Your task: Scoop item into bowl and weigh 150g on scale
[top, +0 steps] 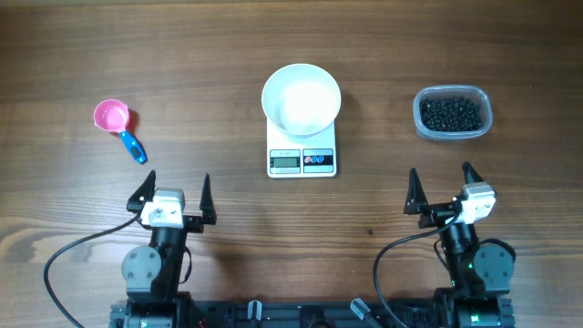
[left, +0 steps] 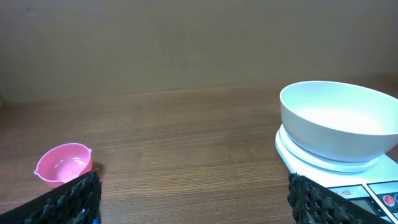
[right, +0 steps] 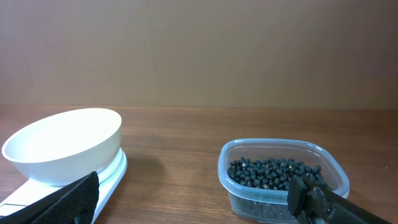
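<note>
**Nothing scooped yet: both tools released and empty**

The task is at its very first step. The left tool [top: 177,184] and the right tool [top: 440,173] both have the jaws spread wide and hold nothing. Each stands at the near edge of the brown wooden desk [top: 209,64].

The round plain white bowl [top: 301,98] already sits on the small flat white rectangular scale [top: 301,159], and it is empty. This pair is ahead of the two tools and between them, front-right of the left tool and front-left of the right one. The tiny round black beads [top: 451,113] all lie in the clear rounded-rectangular plastic container [top: 454,137], straight ahead of the right tool and near it. The small round pink plastic scoop [top: 113,117] lies ahead of the left tool, a little to its left, with its blue handle [top: 134,146] turned toward that tool.

In my judgement, the next move belongs to the left tool. It should go forward, come down with the jaws across the thin handle, and close on it. After that the scoop has a long way to go, past the scale to the container. The display of the scale is too small to read.
</note>
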`<state>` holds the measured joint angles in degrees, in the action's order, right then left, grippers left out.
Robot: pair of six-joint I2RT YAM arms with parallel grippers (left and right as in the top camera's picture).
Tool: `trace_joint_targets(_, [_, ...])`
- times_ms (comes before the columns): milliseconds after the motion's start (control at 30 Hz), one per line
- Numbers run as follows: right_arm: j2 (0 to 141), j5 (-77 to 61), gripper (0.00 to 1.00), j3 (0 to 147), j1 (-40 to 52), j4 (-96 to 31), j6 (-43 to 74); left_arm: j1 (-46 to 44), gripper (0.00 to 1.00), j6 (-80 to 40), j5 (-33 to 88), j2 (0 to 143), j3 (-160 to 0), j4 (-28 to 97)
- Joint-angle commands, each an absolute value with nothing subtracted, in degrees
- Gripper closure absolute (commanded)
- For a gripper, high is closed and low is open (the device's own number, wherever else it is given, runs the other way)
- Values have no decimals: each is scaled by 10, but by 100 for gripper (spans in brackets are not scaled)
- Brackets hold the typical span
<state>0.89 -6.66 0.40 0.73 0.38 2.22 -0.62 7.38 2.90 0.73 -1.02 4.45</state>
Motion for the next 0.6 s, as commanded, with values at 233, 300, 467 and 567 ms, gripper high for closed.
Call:
trace_joint_targets(233, [4, -75, 0, 3, 11, 5, 15, -7, 0, 68, 19, 3, -3, 43])
trace_joint_targets(300, [4, -76, 0, 3, 11, 5, 16, -7, 0, 68, 19, 4, -3, 43])
trace_joint_targets(467, [4, -76, 0, 3, 11, 5, 15, -7, 0, 69, 18, 4, -3, 43])
trace_joint_targets(567, [4, -76, 0, 3, 11, 6, 17, -7, 0, 68, 18, 4, -3, 43])
